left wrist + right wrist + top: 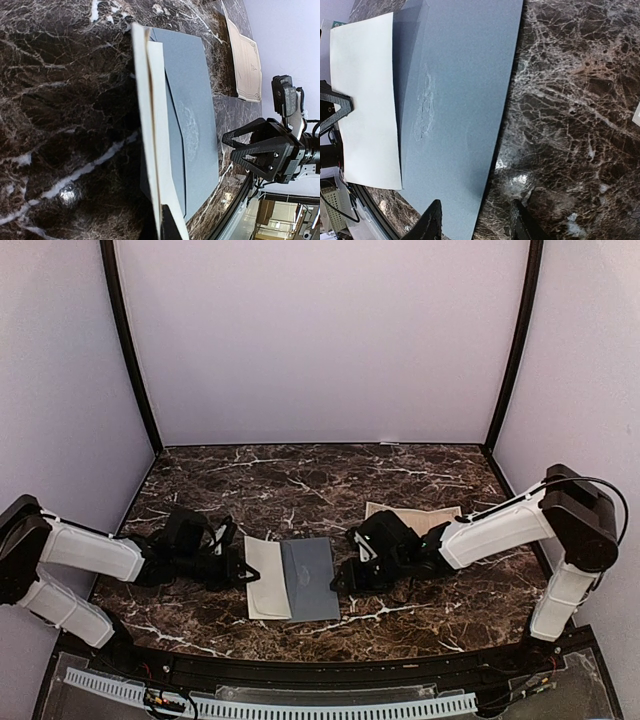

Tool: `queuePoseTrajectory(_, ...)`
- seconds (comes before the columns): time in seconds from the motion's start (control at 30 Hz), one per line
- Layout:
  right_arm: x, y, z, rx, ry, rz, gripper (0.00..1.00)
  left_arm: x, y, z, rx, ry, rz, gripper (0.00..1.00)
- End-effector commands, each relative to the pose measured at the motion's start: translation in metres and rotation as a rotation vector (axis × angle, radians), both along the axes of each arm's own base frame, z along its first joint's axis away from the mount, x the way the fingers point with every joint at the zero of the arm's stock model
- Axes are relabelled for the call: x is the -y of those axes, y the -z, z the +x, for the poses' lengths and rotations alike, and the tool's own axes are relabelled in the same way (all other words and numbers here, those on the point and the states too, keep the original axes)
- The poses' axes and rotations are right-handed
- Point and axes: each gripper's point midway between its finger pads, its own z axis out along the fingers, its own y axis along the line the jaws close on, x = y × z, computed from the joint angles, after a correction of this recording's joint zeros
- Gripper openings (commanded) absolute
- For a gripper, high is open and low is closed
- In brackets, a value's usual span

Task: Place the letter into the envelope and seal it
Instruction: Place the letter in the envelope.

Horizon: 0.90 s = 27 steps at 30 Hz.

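Observation:
The grey-blue envelope [312, 578] lies flat at the table's middle, a folded white letter over its left side. My left gripper [243, 568] is shut on the letter's outer edge; in the left wrist view the letter [156, 125] rises nearly edge-on from the pinch [167, 226]. My right gripper [346, 575] is open at the envelope's right edge. In the right wrist view its fingertips [432, 222] straddle that edge of the envelope [460, 90], one over the paper, one over the marble. A cream sheet with a printed border lies behind the right arm, apart from the envelope.
Dark marble tabletop [300, 485] with lilac walls on three sides. A black rail [320, 665] runs along the near edge. The left wrist view also shows the cream sheet and the right gripper [260, 150] beyond the envelope [197, 110].

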Motion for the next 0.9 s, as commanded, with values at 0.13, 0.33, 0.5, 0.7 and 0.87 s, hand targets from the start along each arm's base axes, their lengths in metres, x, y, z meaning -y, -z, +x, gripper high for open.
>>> queuePoseTrajectory(0.13,-0.018,-0.002,0.000,-0.008,-0.023,0.034,0.41,-0.005,0.012,0.001,-0.002,-0.005,0.036,0.00)
queuePoseTrajectory(0.33,-0.025,0.002,-0.003,-0.020,-0.039,0.032,0.39,-0.005,0.017,0.003,-0.008,-0.010,0.043,0.00)
queuePoseTrajectory(0.5,-0.028,0.004,-0.004,-0.025,-0.046,0.032,0.39,-0.004,0.020,0.004,-0.013,-0.009,0.044,0.00)
queuePoseTrajectory(0.7,-0.029,0.006,-0.005,-0.030,-0.047,0.030,0.38,-0.004,0.023,0.004,-0.020,-0.008,0.044,0.00)
queuePoseTrajectory(0.87,-0.031,0.007,-0.006,-0.033,-0.050,0.029,0.37,-0.003,0.025,0.003,-0.035,-0.018,0.027,0.00)
